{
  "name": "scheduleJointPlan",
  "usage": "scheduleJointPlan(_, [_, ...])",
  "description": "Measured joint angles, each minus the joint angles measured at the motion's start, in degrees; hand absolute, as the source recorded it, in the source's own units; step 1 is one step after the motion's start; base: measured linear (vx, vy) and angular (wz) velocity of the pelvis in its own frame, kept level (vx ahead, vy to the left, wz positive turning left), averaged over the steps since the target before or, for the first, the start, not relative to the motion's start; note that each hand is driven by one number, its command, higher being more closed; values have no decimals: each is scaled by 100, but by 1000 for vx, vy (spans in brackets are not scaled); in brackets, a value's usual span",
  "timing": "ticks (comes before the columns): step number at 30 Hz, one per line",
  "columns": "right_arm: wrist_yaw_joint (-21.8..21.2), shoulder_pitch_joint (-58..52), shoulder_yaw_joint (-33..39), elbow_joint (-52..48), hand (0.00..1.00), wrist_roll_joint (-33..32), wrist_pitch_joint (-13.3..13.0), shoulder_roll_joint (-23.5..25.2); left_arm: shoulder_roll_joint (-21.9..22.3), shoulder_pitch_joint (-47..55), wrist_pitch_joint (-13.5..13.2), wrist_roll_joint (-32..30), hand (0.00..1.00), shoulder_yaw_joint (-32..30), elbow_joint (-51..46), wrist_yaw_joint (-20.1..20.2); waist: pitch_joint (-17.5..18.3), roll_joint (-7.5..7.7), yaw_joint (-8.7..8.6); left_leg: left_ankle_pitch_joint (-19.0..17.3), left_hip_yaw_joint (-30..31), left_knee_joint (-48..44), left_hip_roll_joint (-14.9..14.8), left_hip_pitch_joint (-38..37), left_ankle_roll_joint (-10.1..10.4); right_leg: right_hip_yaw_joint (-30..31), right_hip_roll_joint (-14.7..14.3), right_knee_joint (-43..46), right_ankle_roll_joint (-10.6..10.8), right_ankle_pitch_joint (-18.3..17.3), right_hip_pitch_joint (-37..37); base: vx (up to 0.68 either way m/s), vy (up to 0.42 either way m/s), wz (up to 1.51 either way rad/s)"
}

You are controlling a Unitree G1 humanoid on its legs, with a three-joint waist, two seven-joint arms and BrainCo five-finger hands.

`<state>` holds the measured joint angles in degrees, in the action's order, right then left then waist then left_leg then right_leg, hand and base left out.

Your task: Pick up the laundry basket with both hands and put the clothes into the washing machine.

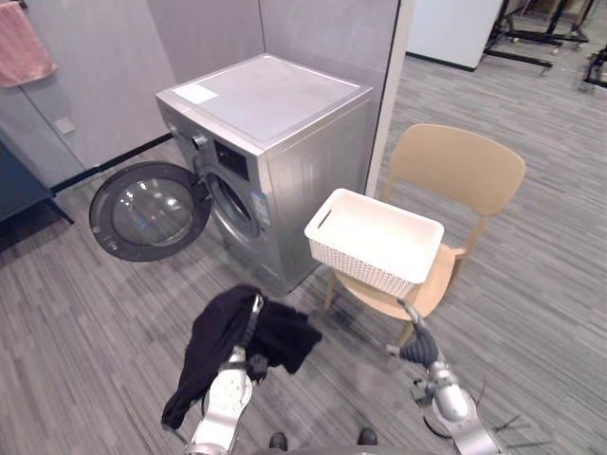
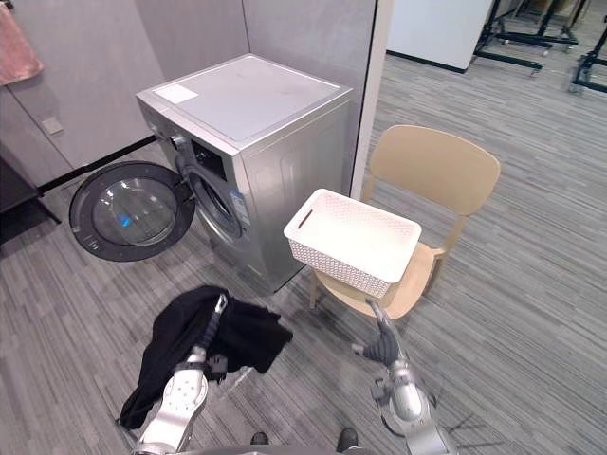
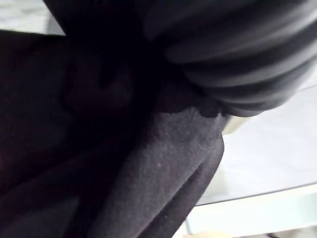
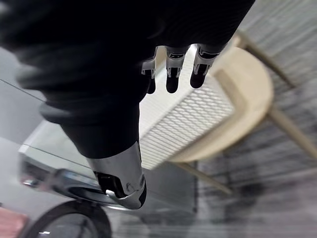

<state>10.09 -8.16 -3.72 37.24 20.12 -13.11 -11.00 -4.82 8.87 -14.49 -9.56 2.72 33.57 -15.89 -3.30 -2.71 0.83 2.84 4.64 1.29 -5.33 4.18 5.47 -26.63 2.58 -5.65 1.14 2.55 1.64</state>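
Note:
A black garment (image 1: 223, 336) hangs in the air, draped over my left hand (image 1: 254, 311), low in front of the washing machine (image 1: 275, 142). The cloth hides that hand's fingers; in the left wrist view the garment (image 3: 148, 168) lies against the dark ribbed cover. The machine's round door (image 1: 147, 210) stands swung open to the left, and its drum opening (image 1: 232, 204) faces me. An empty white laundry basket (image 1: 375, 242) rests on a tan chair (image 1: 455, 171) to the right of the machine. My right hand (image 1: 415, 346) hovers below the basket, its fingers (image 4: 171, 79) straight and holding nothing.
A grey partition wall (image 1: 379, 57) stands behind the machine. A pink towel (image 1: 24, 43) hangs at the far left above a dark piece of furniture (image 1: 19, 185). Black metal stands (image 1: 536, 38) are far back on the right. Grey plank floor (image 1: 114, 322) lies around me.

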Motion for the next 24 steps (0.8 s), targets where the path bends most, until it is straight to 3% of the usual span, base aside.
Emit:
scheduleJointPlan(1, [-4, 98, 20, 239, 0, -85, 17, 37, -3, -7, 39, 16, 100, -110, 171, 21, -56, 2, 8, 30, 52, -42, 17, 114, -47, -167, 29, 2, 5, -37, 7, 8, -1, 124])
scheduleJointPlan(3, [1, 324, 145, 709, 0, -234, 77, 117, -25, -76, 107, 118, 100, -230, 632, 72, -191, -3, 3, -4, -518, -140, -22, 338, -506, -648, 188, 135, 104, -180, 6, 29, 27, 126])
scheduleJointPlan(4, [0, 391, 159, 866, 0, -318, 102, 113, -25, -100, 146, 116, 100, -242, 789, 70, -248, -14, 16, -63, -937, -200, -77, 318, -606, -782, 286, 287, 163, -270, -1, 127, 92, 100])
scheduleJointPlan(7, [-6, 577, 154, 1163, 0, -451, 221, 130, -33, -62, 282, 110, 100, -268, 1082, 67, -308, -1, 21, -31, -2241, -498, -279, 412, -570, -1178, 672, 876, 388, -582, 5, 190, 108, 74])
scheduleJointPlan(9, [-7, 669, 151, 1171, 0, -496, 232, 194, -52, -19, 280, 109, 100, -317, 1106, 62, -340, 68, 22, -80, -2214, -627, -158, 408, -396, -1214, 845, 1005, 520, -652, 7, 254, 103, 30])
scheduleJointPlan(11, [-8, 823, 156, 1178, 0, -496, 239, 275, -104, -38, 279, 107, 100, -320, 1223, 62, -413, 184, 40, -352, -2200, -928, -1, 541, -445, -1251, 1053, 1070, 663, -669, 7, 219, 142, 15])
scheduleJointPlan(13, [-14, 889, 155, 1186, 0, -515, 248, 317, -66, -12, 283, 108, 100, -313, 1324, 77, -451, 243, 37, -901, -2138, -1479, 178, 591, -592, -1172, 1577, 1892, 938, -902, -22, 284, 200, 30])
scheduleJointPlan(14, [-15, 880, 153, 1183, 0, -542, 250, 315, -47, 4, 280, 108, 100, -311, 1317, 77, -456, 250, 40, -1010, -2078, -1554, 258, 538, -623, -1059, 1761, 2280, 860, -982, -87, 314, 273, 47])
scheduleJointPlan(15, [-26, 842, 144, 1166, 0, -573, 276, 310, -33, 23, 277, 108, 100, -304, 1298, 77, -462, 245, 11, -1227, -1897, -1663, 434, 437, -696, -612, 2188, 3575, 523, -994, -464, 216, 219, 64])
scheduleJointPlan(16, [-30, 798, 125, 1146, 0, -605, 282, 351, -83, -16, 280, 109, 100, -290, 1248, 73, -541, 250, -13, -1410, -1714, -1790, 465, 277, -791, 362, 2289, 4760, 343, -983, -1041, 286, 230, 74])
scheduleJointPlan(17, [-31, 777, 100, 1135, 0, -610, 280, 379, -128, -97, 280, 109, 100, -263, 1207, 72, -607, 223, -48, -1505, -1574, -1835, 451, 211, -823, 820, 2099, 5145, 465, -1221, -1241, 273, 91, 91])
scheduleJointPlan(18, [-40, 735, 9, 1128, 0, -611, 276, 408, -165, -147, 278, 109, 100, -224, 1165, 67, -709, 218, -59, -1612, -1339, -1826, 441, 10, -854, 1331, 1657, 5592, 450, -1603, -1539, 457, 65, 98])
scheduleJointPlan(19, [-42, 714, -73, 1124, 0, -614, 277, 411, -216, -195, 277, 109, 100, -223, 1129, 61, -782, 212, -128, -1696, -1154, -1734, 453, -234, -877, 1492, 1327, 5650, 322, -1820, -1787, 478, 53, 97])
scheduleJointPlan(20, [-43, 712, -79, 1100, 0, -615, 277, 413, -226, -203, 278, 109, 100, -223, 1129, 59, -799, 232, -166, -1729, -1066, -1694, 459, -365, -869, 1531, 1188, 5577, 316, -1902, -1930, 534, 20, 89])
scheduleJointPlan(22, [-39, 748, -98, 964, 0, -728, 231, 362, -216, -350, 279, 108, 100, -199, 1130, 61, -947, 201, -263, -1798, -697, -1449, 428, -845, -869, 1464, 703, 4740, 251, -1898, -2537, 481, -45, 92])
scheduleJointPlan(23, [-37, 748, -97, 923, 0, -732, 231, 355, -218, -400, 278, 109, 100, -168, 1129, 60, -963, 204, -315, -1802, -596, -1388, 424, -913, -861, 1425, 640, 4389, 251, -1823, -2669, 493, -84, 121])
scheduleJointPlan(24, [-37, 731, -97, 854, 0, -732, 231, 328, -254, -471, 266, 108, 100, -57, 1121, 67, -941, 257, -377, -1888, -466, -1320, 416, -1050, -700, 1388, 504, 3522, 195, -1372, -2819, 515, -108, 131])
